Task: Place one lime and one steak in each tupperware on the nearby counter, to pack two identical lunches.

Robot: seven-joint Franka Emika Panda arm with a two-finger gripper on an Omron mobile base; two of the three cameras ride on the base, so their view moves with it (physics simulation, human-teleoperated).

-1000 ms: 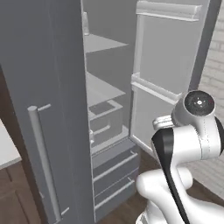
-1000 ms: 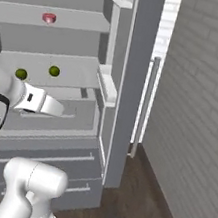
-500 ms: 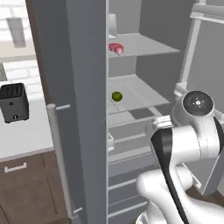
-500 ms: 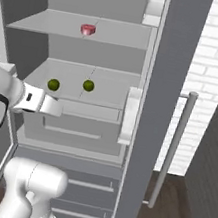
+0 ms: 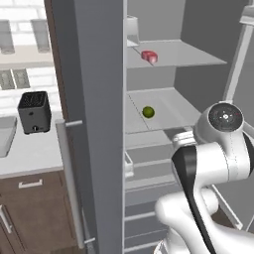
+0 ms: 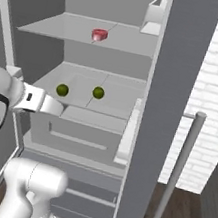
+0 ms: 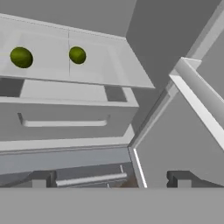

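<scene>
left base view: one lime (image 5: pixel 148 112) on the middle fridge shelf (image 5: pixel 168 106), one red-pink steak (image 5: pixel 149 56) a shelf up, black toaster (image 5: pixel 34 112) on the counter (image 5: pixel 30 154) past the fridge door (image 5: pixel 94 124). right base view: two limes (image 6: pixel 62 90) (image 6: pixel 98 93) side by side on that shelf, nearer its front edge than its back, steak above; arm reaching level toward the shelf front. hand view: both limes up top left, gripper (image 7: pixel 109 179) spread wide, holding nothing, open air ahead.
</scene>
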